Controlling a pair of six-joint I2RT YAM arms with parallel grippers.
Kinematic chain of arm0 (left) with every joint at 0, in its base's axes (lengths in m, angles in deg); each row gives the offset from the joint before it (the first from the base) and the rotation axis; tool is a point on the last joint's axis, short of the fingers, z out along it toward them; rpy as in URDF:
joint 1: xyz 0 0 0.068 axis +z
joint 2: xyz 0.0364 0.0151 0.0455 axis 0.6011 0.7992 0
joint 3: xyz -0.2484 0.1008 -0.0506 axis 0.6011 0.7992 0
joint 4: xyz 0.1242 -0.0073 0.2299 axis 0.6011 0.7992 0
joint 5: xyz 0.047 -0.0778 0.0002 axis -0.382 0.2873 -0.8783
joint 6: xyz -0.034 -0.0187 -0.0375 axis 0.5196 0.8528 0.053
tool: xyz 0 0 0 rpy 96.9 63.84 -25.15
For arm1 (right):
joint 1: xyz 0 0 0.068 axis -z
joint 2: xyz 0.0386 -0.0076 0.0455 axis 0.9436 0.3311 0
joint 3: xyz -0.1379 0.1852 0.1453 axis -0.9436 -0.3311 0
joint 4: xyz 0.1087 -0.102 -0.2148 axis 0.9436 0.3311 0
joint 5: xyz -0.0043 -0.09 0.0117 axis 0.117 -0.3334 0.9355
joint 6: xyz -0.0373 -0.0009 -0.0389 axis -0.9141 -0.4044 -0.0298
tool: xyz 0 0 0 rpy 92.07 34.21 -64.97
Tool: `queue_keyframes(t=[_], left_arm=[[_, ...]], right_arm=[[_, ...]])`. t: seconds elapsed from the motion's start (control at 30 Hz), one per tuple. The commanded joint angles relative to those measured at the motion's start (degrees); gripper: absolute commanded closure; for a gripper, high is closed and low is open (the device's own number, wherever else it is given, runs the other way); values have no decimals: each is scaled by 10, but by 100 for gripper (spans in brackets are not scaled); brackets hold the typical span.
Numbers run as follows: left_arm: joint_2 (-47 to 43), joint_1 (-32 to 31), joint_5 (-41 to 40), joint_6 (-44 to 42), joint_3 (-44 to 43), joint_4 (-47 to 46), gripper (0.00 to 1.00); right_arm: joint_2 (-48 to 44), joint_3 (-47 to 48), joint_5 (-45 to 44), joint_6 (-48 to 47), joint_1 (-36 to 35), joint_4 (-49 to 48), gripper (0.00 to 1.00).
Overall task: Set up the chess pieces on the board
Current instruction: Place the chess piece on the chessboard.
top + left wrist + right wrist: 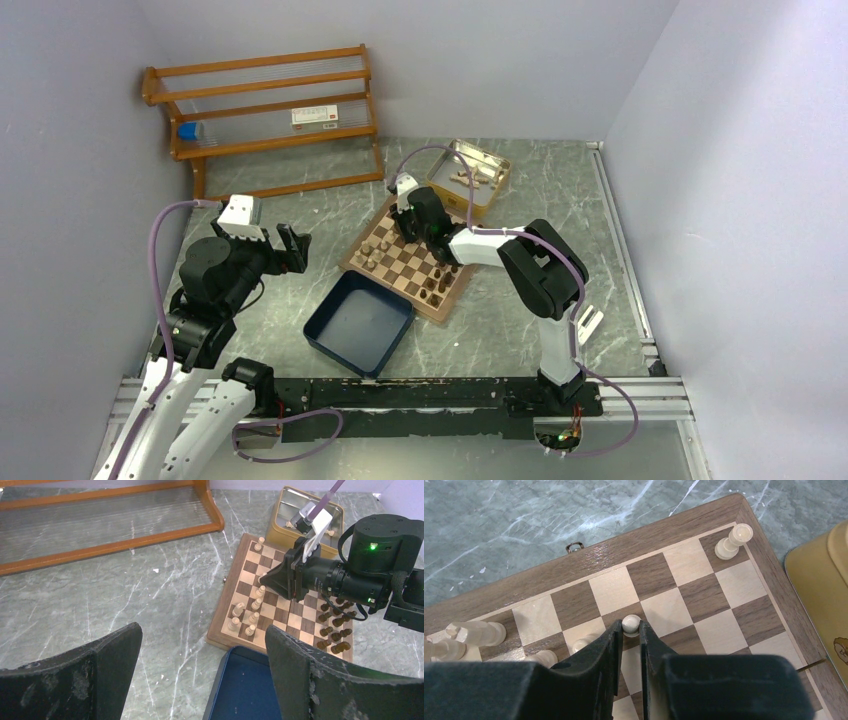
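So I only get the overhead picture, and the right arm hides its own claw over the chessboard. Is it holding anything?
Observer: Yes. Its wrist camera shows the right gripper shut on a light pawn, whose round head pokes out between the fingertips.
Visitor: Is anything standing on the corner past it?
Observer: A light piece with a flat top, probably a rook, stands upright on the board's dark corner square, next to the tin.
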Motion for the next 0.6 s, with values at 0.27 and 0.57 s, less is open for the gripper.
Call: queue_keyframes(t=[0.27, 0.57], left_arm=[[-5, -1, 6, 2, 4, -10, 3], [-6, 0, 5, 2, 4, -10, 3]], right_arm=[[-7, 22, -4, 1, -2, 23, 77], [-16, 31, -15, 15, -3, 31, 64]])
